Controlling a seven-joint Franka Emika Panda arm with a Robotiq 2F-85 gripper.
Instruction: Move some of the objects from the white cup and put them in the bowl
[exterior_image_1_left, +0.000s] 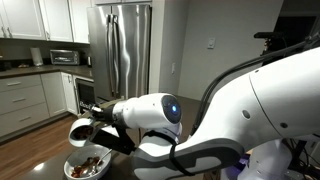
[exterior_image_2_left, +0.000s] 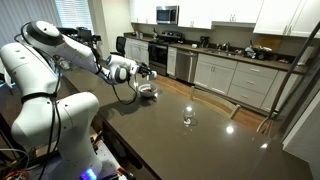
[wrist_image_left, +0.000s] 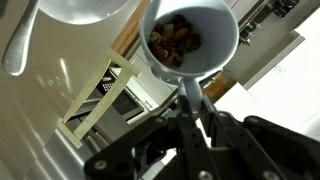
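White cup (exterior_image_1_left: 78, 128), small, rigid, probably light and slick-glazed: in an exterior view held above the bowl (exterior_image_1_left: 88, 169), near left; in an exterior view, at the table (exterior_image_2_left: 200, 135) far-left end; wrist view, gripper (wrist_image_left: 190, 98) clamped on its handle, the sensible hold, loose reddish-brown bits (wrist_image_left: 175, 40) inside.

no readable text, pictures perhaps too blurry

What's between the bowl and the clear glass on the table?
Nothing. In an exterior view, only bare dark tabletop runs from the bowl to the glass.
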